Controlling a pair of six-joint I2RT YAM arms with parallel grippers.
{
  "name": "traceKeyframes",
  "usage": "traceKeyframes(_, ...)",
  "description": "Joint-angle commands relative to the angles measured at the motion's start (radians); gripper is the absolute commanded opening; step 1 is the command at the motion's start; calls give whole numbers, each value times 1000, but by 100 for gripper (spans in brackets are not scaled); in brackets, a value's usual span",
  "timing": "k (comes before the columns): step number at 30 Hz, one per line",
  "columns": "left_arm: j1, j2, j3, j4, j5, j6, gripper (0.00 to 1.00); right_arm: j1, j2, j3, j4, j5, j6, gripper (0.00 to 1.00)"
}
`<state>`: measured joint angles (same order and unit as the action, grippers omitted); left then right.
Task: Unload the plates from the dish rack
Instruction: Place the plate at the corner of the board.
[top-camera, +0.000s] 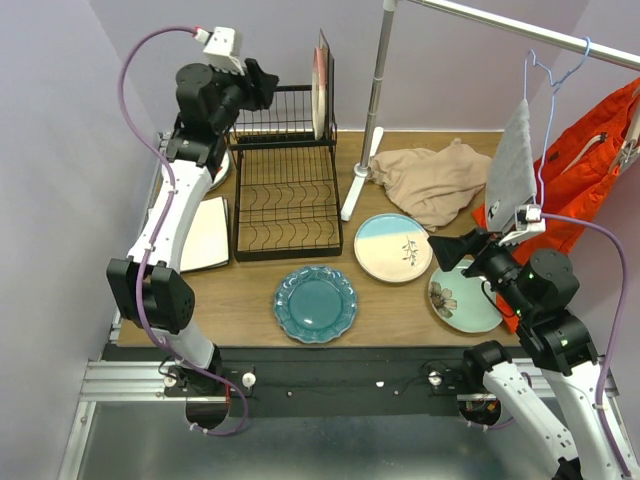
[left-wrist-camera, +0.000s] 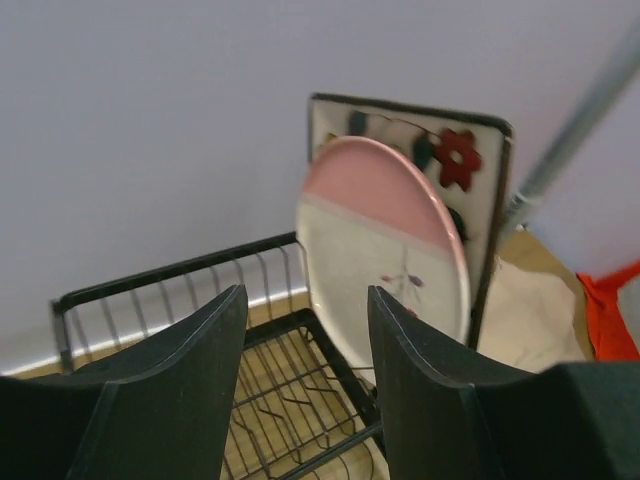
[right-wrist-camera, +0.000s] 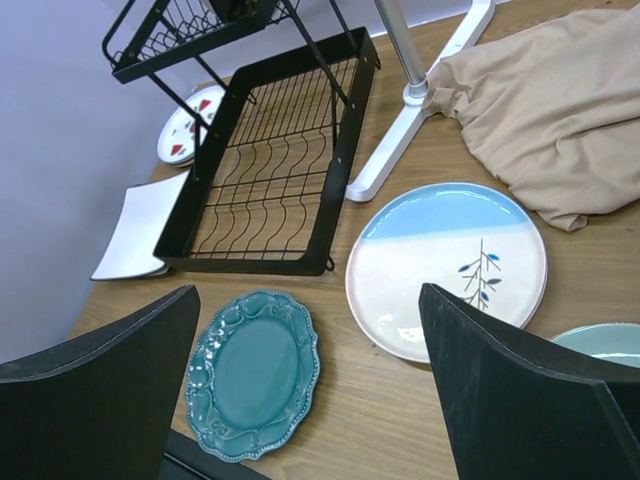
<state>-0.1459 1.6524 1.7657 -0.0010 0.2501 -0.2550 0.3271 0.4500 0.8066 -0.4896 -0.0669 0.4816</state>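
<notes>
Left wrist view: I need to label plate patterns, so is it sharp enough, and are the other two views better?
Left wrist: soft throughout; the cream-pink plate and the square floral plate behind it have blurred edges, motifs only roughly legible. Right wrist: crisp, scallops clear on the teal plate, small glare on the cream-blue plate. Top external: evenly lit, faint shadows.

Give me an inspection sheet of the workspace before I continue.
Surface: wooden table, no spills seen.
Job's things: dish rack holds cream-pink plate and square floral plate upright in the upper basket, lower tray empty; teal plate, cream-blue plate, pale green plate, white square plate, red-fruit plate flat on the table.
Clutter: beige cloth beside the cream-blue plate.
Grippers: left gripper open at the upper basket; right gripper open, empty.
Cables: purple cables on both arms, no snag seen.
Surroundings: clothes rail, grey cloth, orange garment.
</notes>
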Motion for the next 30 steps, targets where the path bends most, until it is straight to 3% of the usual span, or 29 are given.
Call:
traceKeyframes(1, -75, -31, -58, 111, 152, 75, 59, 0, -14, 11, -3, 26, -6, 99)
traceKeyframes(7, -138, -5, -69, 142, 81, 74, 57, -2, -4, 20, -12, 18, -14, 99)
traceKeyframes(12, -149, 55, -54, 174, 140, 48, 51, 0, -11, 36, -21, 24, -15, 99)
traceKeyframes(30, -207, 190, -8, 183, 67, 79, 48, 0, -10, 62, -29, 26, -17, 99)
